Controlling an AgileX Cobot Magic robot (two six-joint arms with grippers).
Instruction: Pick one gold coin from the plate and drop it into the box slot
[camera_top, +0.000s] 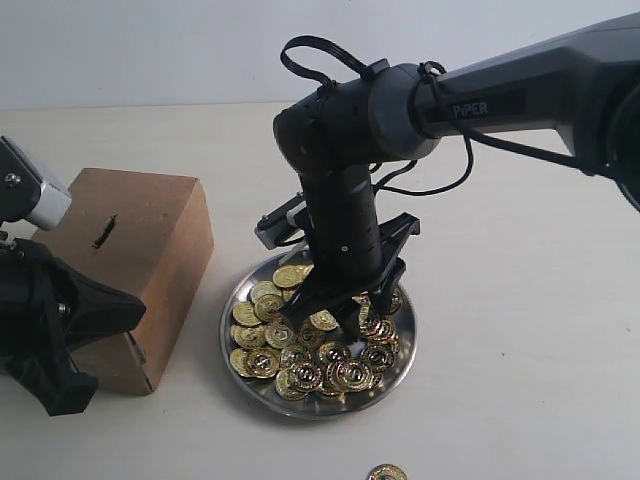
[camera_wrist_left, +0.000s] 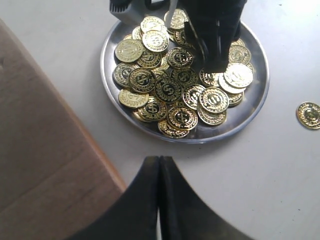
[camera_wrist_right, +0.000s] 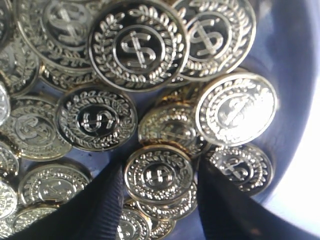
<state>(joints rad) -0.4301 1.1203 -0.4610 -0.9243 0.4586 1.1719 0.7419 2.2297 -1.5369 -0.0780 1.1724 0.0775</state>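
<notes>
Coins: one stray gold coin (camera_top: 387, 472) lies nearest on the table (camera_top: 520, 350). Beyond it, the left end effector (camera_wrist_left: 159, 195) is clenched on nothing. One plate (camera_wrist_left: 257, 90) holds a heap (camera_wrist_left: 170, 85) too overlapped to count. There the right end effector (camera_wrist_right: 159, 172) straddles one coin (camera_wrist_right: 158, 182); I cannot tell whether it grips. Farther left stands one box (camera_top: 150, 260) with one slot (camera_top: 104, 232) on top.

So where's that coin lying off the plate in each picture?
Exterior: the stray coin lies at the bottom edge, below the plate.
Left wrist: at the right edge, beside the plate.
Right wrist: not in it.
Shared landmark: the plate, seen in all three.
</notes>
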